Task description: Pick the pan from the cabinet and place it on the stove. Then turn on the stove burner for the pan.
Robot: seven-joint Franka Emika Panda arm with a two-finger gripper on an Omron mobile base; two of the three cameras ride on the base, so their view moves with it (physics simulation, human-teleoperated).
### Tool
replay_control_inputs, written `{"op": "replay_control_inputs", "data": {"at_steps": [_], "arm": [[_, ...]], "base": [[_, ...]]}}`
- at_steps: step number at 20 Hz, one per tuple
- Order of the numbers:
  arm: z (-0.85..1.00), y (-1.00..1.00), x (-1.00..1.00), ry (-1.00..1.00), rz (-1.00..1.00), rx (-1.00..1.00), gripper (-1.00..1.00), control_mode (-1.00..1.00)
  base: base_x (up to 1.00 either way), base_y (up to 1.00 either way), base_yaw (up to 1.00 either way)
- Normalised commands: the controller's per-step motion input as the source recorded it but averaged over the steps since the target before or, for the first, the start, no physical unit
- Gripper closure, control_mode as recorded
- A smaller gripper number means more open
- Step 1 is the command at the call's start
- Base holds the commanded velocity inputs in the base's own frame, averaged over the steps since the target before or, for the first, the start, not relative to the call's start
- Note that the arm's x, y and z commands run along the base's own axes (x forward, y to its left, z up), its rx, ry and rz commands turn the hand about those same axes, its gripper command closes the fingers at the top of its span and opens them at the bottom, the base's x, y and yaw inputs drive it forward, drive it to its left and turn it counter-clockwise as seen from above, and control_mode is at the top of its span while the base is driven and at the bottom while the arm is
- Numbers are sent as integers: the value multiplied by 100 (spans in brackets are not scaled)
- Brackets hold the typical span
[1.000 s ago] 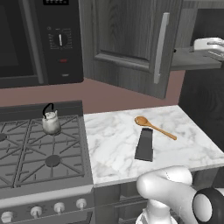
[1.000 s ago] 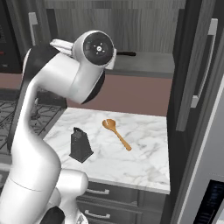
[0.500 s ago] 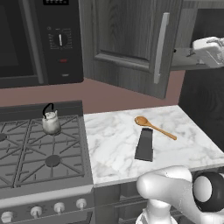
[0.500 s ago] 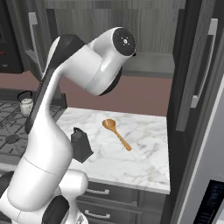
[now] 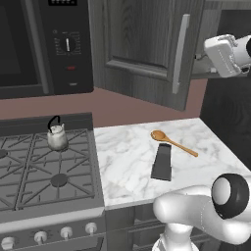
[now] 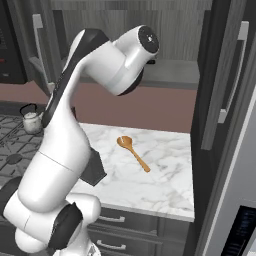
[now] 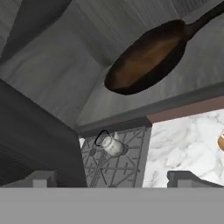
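We see a white marble tabletop (image 5: 132, 162) below the pincer (image 7: 113, 178), carrying a wooden spoon (image 5: 172, 142) and a dark box grater (image 5: 162, 162) just beside it. Off to one side of the tabletop sits the stove (image 5: 34, 181), a small silver kettle (image 5: 57, 136) on its grates. The black microwave (image 5: 44, 44) bears a dial; no writing is readable to us. The pan (image 7: 146, 59) rests empty on the cabinet (image 5: 147, 44) shelf, ahead of the pincer and apart from it. The pincer's tips stand wide apart, holding nothing.
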Motion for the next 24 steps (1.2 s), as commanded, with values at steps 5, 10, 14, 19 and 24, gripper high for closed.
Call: {"op": "replay_control_inputs", "data": {"at_steps": [5,10,14,19,24], "arm": [[-7,17,34,19,0,8,-100,-100],[-11,21,18,16,0,9,-100,-100],[-11,26,4,15,0,7,-100,-100],[-8,38,0,15,0,5,-100,-100],[-4,53,-13,14,2,1,-100,-100]], "base": [[0,0,0],[0,0,0],[0,0,0],[0,0,0],[0,0,0]]}}
